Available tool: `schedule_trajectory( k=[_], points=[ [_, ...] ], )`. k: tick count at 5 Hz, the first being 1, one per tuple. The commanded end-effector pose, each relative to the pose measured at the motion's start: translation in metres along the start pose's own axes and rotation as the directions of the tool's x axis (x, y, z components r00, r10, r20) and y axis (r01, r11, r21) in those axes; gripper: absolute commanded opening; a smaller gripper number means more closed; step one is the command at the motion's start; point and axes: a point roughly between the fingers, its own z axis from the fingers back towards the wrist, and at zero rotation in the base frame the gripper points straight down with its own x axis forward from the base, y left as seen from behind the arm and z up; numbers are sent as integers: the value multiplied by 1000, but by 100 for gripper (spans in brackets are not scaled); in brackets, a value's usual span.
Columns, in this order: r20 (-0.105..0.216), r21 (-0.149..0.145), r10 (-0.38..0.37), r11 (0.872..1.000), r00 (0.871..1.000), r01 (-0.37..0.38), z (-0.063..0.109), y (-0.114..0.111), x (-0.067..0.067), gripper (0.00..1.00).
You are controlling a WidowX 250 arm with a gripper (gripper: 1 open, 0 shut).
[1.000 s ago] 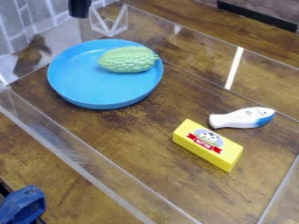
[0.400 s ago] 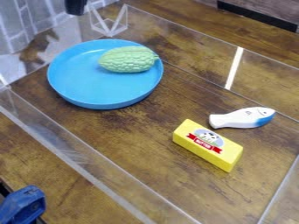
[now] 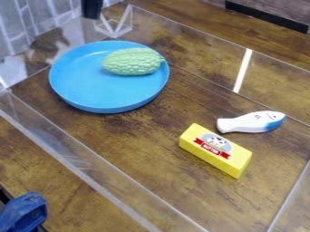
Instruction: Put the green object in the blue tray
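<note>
- Since the green object [image 3: 133,62] already lies inside the blue tray [image 3: 75,91], I judge task done.
- Gripper [image 3: 107,16] at top edge, closed, empty.
- I'd keep clear, no nudging tray.

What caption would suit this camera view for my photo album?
Green object lying in the blue tray; yellow block and toy fish apart on the wooden table.
</note>
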Motion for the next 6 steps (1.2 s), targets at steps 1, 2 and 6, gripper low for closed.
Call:
schedule_trajectory(
  k=[1,2,6],
  points=[
    [30,78,11,997,999,-14,36,3,-10,100],
    [34,81,-12,997,999,9,37,12,-18,100],
    [21,78,53,996,998,-54,55,-6,-17,100]
  ],
)
